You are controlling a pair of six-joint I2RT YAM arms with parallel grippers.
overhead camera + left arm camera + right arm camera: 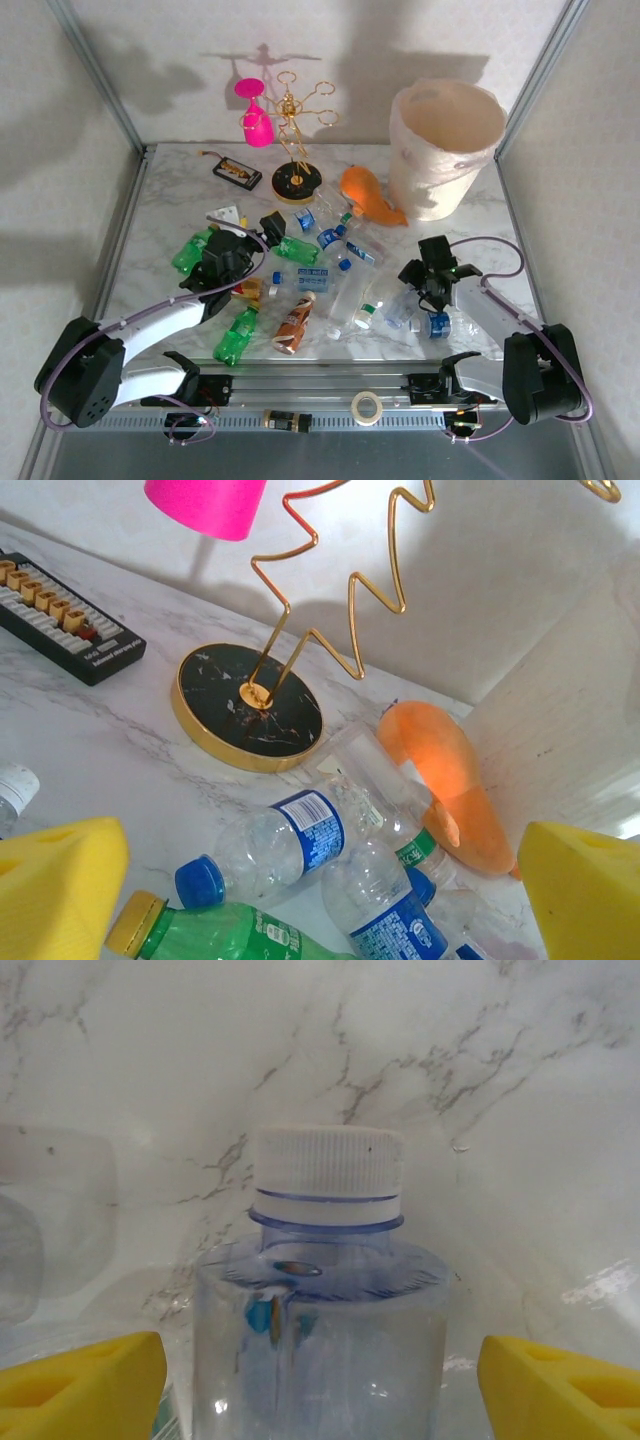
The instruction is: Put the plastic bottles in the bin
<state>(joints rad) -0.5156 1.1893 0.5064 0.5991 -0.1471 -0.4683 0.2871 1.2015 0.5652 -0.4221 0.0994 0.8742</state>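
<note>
1. This was a robot test cell in a lab: a marble-patterned table [170, 200] stood boxed in by white panels [60, 120] on aluminium posts [100, 75].
2. The left arm [160, 325] and the right arm [495, 320] were bolted to a metal rail [320, 385] along the near edge.
3. Plastic bottles for the bin lay scattered, along with unrelated props: an orange fish toy [368, 190], a gold wire rack [297, 182].

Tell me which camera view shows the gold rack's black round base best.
The left wrist view: the base sits close and large, with its gold rim, marbled black top and the wire stem's foot all clear. The top external view shows the same base small, beyond the bottles. The right wrist camera faces a white-capped bottle.
</note>
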